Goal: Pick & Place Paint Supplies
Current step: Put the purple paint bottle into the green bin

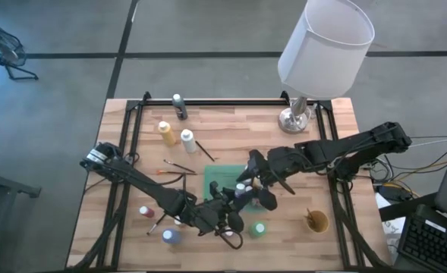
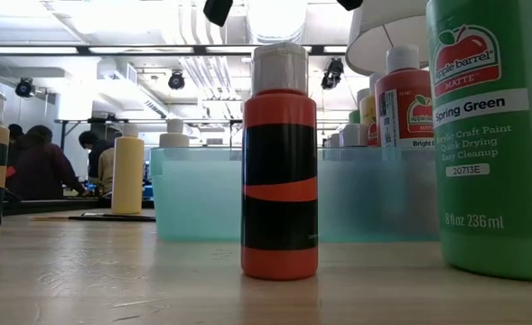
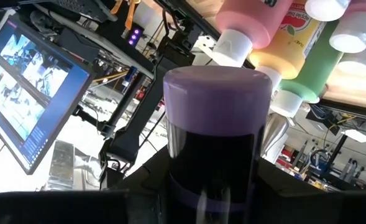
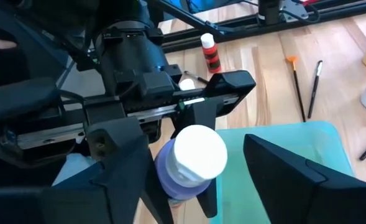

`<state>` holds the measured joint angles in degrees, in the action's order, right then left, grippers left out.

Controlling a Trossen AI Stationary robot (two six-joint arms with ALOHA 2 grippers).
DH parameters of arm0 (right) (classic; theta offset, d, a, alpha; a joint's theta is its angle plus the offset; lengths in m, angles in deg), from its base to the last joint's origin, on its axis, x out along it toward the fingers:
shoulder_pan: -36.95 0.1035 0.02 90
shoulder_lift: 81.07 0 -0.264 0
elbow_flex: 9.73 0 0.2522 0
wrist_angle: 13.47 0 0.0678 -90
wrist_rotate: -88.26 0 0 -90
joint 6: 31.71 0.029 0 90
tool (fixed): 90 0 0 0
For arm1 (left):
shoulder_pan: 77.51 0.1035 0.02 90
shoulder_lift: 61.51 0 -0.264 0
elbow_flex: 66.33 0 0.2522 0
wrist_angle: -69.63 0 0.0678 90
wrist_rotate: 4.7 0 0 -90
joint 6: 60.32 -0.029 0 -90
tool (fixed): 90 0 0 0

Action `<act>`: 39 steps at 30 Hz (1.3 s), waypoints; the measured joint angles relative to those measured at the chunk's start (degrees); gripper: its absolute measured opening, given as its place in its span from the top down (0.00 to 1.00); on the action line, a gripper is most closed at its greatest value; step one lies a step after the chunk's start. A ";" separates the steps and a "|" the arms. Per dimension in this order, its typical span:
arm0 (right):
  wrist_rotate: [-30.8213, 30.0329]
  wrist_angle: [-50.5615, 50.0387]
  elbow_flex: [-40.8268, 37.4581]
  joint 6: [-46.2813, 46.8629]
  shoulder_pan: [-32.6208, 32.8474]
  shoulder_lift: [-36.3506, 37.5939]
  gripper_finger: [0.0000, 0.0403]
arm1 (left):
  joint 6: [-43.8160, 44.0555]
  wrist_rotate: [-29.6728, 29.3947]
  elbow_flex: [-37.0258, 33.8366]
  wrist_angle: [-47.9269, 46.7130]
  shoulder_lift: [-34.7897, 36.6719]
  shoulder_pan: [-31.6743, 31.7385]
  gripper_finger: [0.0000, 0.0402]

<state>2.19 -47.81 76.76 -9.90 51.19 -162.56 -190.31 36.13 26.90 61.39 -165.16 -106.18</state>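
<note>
A lavender paint bottle with a white cap (image 4: 192,163) stands upright in my left gripper (image 1: 227,203), over the near part of the teal tray (image 1: 217,176). In the left wrist view its dark label and purple base (image 3: 215,93) fill the middle. My right gripper (image 4: 214,180) is open just above it, one finger on each side of the cap, not plainly touching. Pink, yellow and green bottles (image 3: 307,62) stand in the tray. Red (image 1: 145,211), blue (image 1: 170,236) and green (image 1: 259,228) bottles stand on the table. Brushes (image 1: 179,164) lie left of the tray. My left gripper pinches the lavender bottle between its two fingers, on the sides of the body (image 3: 215,180) toward the cap end. It comes level from the table's left near side, with the wrist turned over. The bottle stays upright, cap up, its base free below the fingers.
Grey (image 1: 179,105), yellow (image 1: 165,133) and white (image 1: 187,139) bottles stand near the far left. A lamp (image 1: 325,45) rises at the far right, and a tan cup (image 1: 316,221) sits near right. Close to the low camera stand a red bottle (image 2: 279,181) and a Spring Green bottle (image 2: 496,135).
</note>
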 joint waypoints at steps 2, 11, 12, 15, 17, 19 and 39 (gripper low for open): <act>-0.10 -0.03 -0.02 0.01 0.00 0.00 0.41 | -0.02 0.00 0.00 0.00 0.00 0.00 0.69; -0.42 -0.19 -0.20 0.04 0.00 -0.02 0.68 | -0.48 -0.37 0.00 -0.16 0.00 0.06 0.69; -0.31 -0.17 -0.20 0.02 0.00 -0.02 0.71 | -0.68 -0.52 0.00 -0.31 0.00 0.04 0.69; -0.30 -0.10 -0.20 -0.29 0.00 -0.02 0.73 | -1.07 -0.68 -0.02 -0.42 0.00 0.00 0.69; -0.28 -0.12 -0.20 -0.48 0.00 -0.02 0.73 | -1.05 -0.70 -0.02 -0.39 0.00 0.03 0.69; -0.30 -0.17 -0.20 -0.59 0.00 -0.02 0.73 | -0.97 -0.66 -0.02 -0.33 0.00 0.07 0.69; -2.58 -4.10 1.46 -2.54 0.15 0.20 0.73 | 28.08 -0.60 -0.04 0.21 0.08 0.10 0.35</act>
<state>-0.39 -51.92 78.22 -12.44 51.34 -162.36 -162.23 35.53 26.85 61.60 -165.08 -106.08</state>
